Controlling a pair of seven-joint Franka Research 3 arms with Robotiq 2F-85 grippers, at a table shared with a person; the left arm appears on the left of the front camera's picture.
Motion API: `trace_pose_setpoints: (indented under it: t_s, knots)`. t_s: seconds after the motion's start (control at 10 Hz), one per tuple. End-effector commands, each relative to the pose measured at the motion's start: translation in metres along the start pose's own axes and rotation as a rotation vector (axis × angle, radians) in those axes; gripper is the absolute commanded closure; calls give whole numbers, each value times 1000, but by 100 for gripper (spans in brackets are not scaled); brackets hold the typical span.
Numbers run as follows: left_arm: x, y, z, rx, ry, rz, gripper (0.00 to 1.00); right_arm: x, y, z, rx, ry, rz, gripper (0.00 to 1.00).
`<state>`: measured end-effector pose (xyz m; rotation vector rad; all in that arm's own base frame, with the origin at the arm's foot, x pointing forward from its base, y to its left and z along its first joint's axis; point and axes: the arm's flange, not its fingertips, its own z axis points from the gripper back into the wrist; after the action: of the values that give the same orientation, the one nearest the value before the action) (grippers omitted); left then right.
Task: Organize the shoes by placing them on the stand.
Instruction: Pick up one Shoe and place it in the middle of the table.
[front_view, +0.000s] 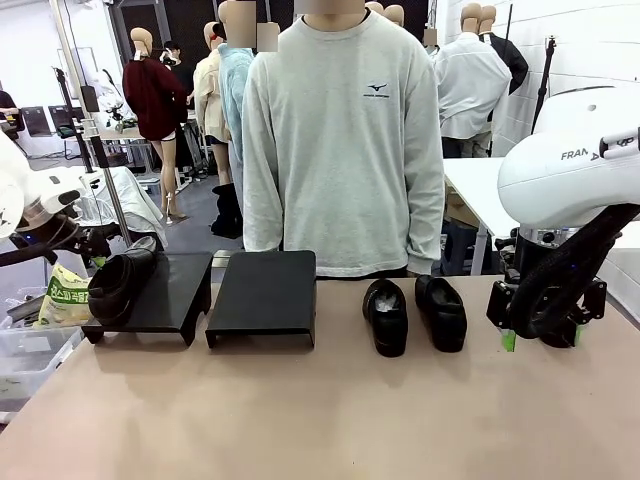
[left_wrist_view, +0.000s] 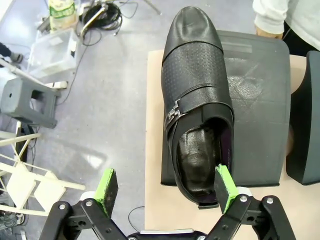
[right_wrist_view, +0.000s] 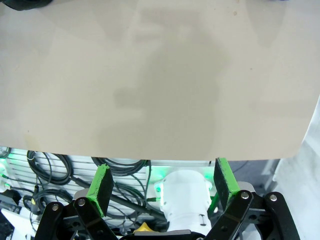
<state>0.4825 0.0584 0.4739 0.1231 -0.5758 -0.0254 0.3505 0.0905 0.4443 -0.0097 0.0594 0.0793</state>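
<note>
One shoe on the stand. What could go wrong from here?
1. The shoe sits at the outer edge of the left stand, toe and heel overhanging; it may slip off.
2. A pad of the left gripper is beside the heel; a skewed retreat could drag it.
3. The two shoes on the table lie close; the right gripper may bump one grabbing the other.

A left stand and a right stand sit side by side on the table, toward its far left. One shoe lies on the left stand, along its outer edge. Right of the stands, a second shoe and a third shoe rest side by side on the table. A person stands behind the far edge.
</note>
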Motion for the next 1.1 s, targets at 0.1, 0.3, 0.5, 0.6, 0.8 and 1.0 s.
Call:
trace_pose_setpoints:
  t_s: [0.1,0.3,0.5,0.6,0.8,1.0]
  knots:
    - [3,2,0,-2,-15,9,0,0,1,0,-1,0,-13,0]
    - [1,0,1,0,-2,0,0,0,1,0,-1,0,-13,0]
    - [-3,-37,76,-146,-222,2,0,0,1,0,-1,0,-13,0]
    - [-4,-50,99,-153,-269,-8,0,0,1,0,-1,0,-13,0]
    - [-5,-72,146,-188,-321,15,0,0,1,0,-1,0,-13,0]
    - [-19,-111,172,-272,-224,38,0,0,1,0,-1,0,-13,0]
